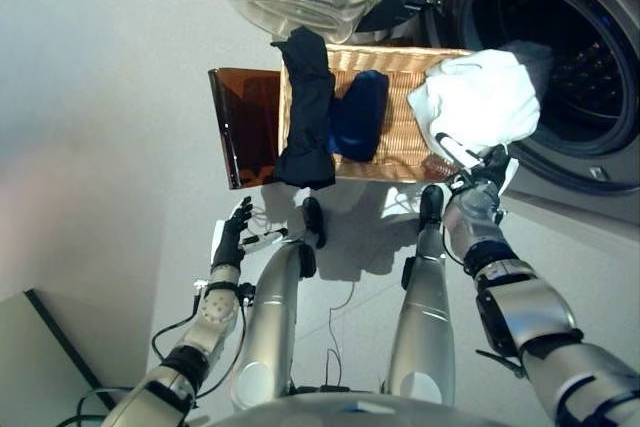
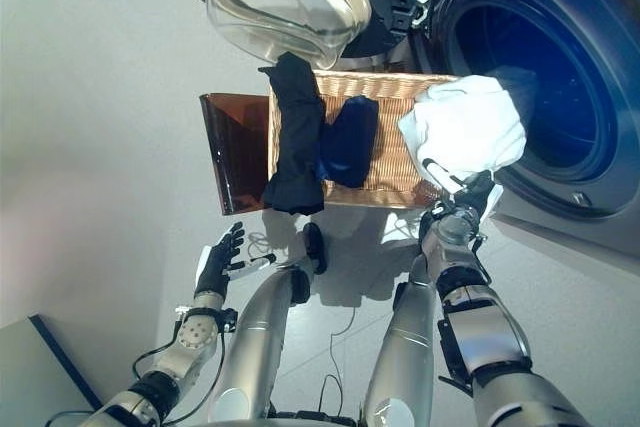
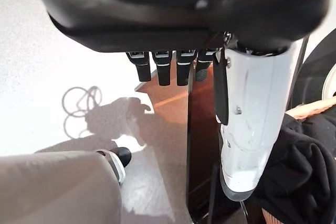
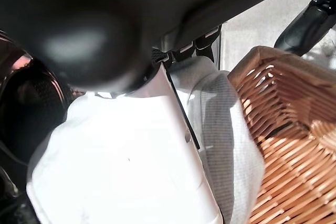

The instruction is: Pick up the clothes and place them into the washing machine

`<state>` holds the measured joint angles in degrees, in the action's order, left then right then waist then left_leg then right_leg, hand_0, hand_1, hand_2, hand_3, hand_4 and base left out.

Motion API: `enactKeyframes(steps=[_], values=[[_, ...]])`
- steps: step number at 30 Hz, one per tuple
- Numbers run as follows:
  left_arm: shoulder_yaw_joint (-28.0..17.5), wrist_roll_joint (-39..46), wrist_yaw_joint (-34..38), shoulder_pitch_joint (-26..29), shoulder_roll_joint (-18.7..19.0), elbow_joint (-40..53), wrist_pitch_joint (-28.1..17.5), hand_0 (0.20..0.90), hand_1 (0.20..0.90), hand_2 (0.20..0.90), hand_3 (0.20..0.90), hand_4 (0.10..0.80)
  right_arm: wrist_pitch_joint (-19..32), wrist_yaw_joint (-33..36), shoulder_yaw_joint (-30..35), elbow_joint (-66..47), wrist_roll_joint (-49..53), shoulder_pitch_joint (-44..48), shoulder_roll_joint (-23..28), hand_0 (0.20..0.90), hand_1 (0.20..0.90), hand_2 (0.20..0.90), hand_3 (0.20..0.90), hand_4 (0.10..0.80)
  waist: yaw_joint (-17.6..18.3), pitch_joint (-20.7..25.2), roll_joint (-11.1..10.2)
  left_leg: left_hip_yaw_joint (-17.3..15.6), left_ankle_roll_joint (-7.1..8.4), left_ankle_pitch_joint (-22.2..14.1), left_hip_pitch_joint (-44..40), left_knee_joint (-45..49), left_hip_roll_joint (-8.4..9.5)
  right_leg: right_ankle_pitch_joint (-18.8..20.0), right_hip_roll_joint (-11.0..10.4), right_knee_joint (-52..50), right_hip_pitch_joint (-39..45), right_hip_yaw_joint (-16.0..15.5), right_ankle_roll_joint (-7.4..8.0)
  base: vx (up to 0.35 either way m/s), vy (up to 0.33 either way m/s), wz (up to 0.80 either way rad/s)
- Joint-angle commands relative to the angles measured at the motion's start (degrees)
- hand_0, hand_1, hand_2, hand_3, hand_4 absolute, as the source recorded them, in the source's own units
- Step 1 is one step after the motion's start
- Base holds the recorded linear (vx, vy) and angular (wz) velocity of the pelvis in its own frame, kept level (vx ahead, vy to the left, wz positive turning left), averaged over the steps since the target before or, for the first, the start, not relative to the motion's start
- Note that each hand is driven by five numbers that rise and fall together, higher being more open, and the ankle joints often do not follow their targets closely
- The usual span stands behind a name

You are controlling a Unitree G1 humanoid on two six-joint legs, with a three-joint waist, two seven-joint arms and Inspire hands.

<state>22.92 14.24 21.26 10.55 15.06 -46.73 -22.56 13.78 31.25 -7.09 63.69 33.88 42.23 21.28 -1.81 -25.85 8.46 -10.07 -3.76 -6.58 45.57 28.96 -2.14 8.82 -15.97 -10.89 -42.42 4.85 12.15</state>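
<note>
In the left eye view, the right hand (image 1: 482, 179) reaches up from the lower right with its fingers spread against a white garment (image 1: 478, 99), bunched over the right end of the wicker basket (image 1: 400, 137), just beside the washing machine (image 1: 560, 67) opening. A black garment (image 1: 308, 107) drapes over the basket's left rim, its long axis running front to back; a dark blue garment (image 1: 358, 115) lies inside. The left hand (image 1: 236, 232) hangs low over the floor, apart from everything. The left wrist view shows its fingers (image 3: 164, 69) straight and apart. The right wrist view shows white cloth against the right hand's thumb.
</note>
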Motion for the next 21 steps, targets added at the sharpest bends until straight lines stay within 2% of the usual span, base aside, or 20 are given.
enactKeyframes(steps=[1, 10, 11, 12, 13, 14, 15, 21], values=[[-1.59, 0.63, 1.45, -2.39, 4.81, 2.63, -2.07, 0.900, 0.900, 0.900, 0.900, 0.800, 7.41, 0.63, -0.12, -8.63, -1.08, 2.75, 4.90, 0.900, 0.900, 0.900, 0.900, 0.800, -0.40, 2.91, 0.49, 1.32, 6.19, 4.28, -3.34, -8.19, -2.50, -7.61, 1.60, -6.16, 2.56, 1.27, -4.56, 0.000, 0.000, 0.00], [-1.36, 1.11, 0.95, -3.03, 5.79, 4.16, -2.30, 0.900, 0.900, 0.900, 0.900, 0.800, 6.54, 0.73, 0.46, -5.98, -0.77, 4.44, 6.89, 0.900, 0.900, 0.900, 0.900, 0.800, -0.81, 2.69, 0.92, 1.33, 6.24, 4.49, -2.99, -8.17, -2.44, -7.92, 1.65, -6.54, 2.06, 1.37, -4.59, 0.000, 0.000, 0.00], [-1.36, 1.43, 0.75, -3.27, 6.10, 4.81, -2.24, 0.900, 0.900, 0.900, 0.900, 0.800, 6.40, 0.75, 0.39, -5.42, 0.09, 5.92, 7.83, 0.845, 0.845, 0.845, 0.845, 0.761, -0.93, 2.42, 1.11, 1.35, 6.22, 4.67, -3.04, -8.53, -2.32, -7.85, 1.64, -6.39, 1.98, 1.36, -4.62, 0.000, 0.000, 0.00], [-1.37, 1.43, 0.75, -3.27, 6.10, 4.82, -2.23, 0.900, 0.900, 0.900, 0.900, 0.800, 6.41, 0.75, 0.38, -5.41, 0.09, 5.94, 7.83, 0.741, 0.741, 0.741, 0.741, 0.686, -0.92, 2.40, 1.11, 1.35, 6.22, 4.67, -3.05, -8.54, -2.32, -7.85, 1.63, -6.39, 1.99, 1.37, -4.62, 0.000, 0.000, 0.00], [-1.36, 1.77, 0.55, -3.41, 6.17, 5.23, -2.20, 0.900, 0.900, 0.900, 0.900, 0.800, 6.38, 0.66, 0.37, -5.38, 0.52, 6.32, 7.96, 0.543, 0.543, 0.543, 0.543, 0.545, -0.94, 2.28, 1.15, 1.30, 6.24, 4.73, -3.08, -8.68, -2.28, -7.82, 1.65, -6.36, 1.97, 1.38, -4.62, 0.000, 0.000, 0.00], [-1.59, 1.94, 0.41, -3.61, 6.44, 5.56, -2.05, 0.900, 0.900, 0.900, 0.900, 0.800, 6.37, 0.63, 0.24, -5.65, 0.97, 7.08, 8.35, 0.439, 0.439, 0.439, 0.439, 0.471, -0.99, 2.00, 1.24, 1.24, 6.26, 4.88, -3.09, -8.83, -2.25, -7.73, 1.68, -6.26, 1.99, 1.45, -4.62, 0.000, 0.000, 0.00], [-1.60, 1.94, 0.41, -3.61, 6.44, 5.57, -2.04, 0.900, 0.900, 0.900, 0.900, 0.800, 6.37, 0.63, 0.24, -5.65, 0.97, 7.09, 8.35, 0.200, 0.200, 0.200, 0.200, 0.300, -0.98, 1.98, 1.24, 1.24, 6.26, 4.88, -3.10, -8.84, -2.25, -7.73, 1.68, -6.26, 2.01, 1.45, -4.62, 0.000, 0.000, 0.00], [-1.64, 2.54, 0.07, -4.06, 6.75, 6.04, -2.14, 0.900, 0.900, 0.900, 0.900, 0.800, 6.21, 1.24, 0.17, -4.77, 1.06, 9.04, 9.34, 0.200, 0.200, 0.200, 0.200, 0.300, -1.18, 1.93, 1.54, 1.33, 6.32, 5.08, -2.98, -9.00, -2.26, -7.72, 1.70, -6.43, 1.89, 1.28, -4.63, 0.000, 0.000, 0.00]])
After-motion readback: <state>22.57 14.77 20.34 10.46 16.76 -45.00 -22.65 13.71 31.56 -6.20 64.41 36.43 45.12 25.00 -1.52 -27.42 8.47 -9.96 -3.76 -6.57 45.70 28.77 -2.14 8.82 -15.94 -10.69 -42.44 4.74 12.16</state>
